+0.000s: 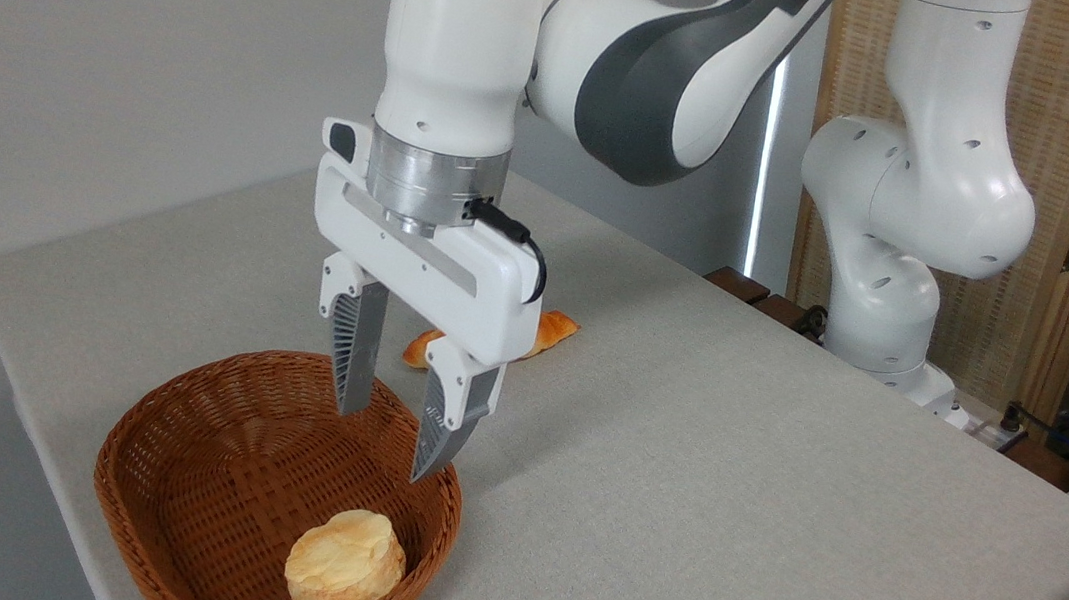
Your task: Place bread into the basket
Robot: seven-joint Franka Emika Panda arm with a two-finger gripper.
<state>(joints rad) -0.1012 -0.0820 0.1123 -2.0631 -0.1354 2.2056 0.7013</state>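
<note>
bread (pixel 345 563) lies inside the basket (pixel 164 459), near its front wall. fingers (pixel 385 444) hang released and empty above it. a clean finish likely means lifting straight up, clear of the wicker rim, without nudging the basket.

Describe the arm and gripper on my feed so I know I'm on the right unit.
A glossy white arm with a dark grey panel at one joint and a silver metal wrist ring. The gripper has a boxy white body with a grey stripe, two grey ribbed fingers on white mounts, and a black cable looped at its side.
</note>
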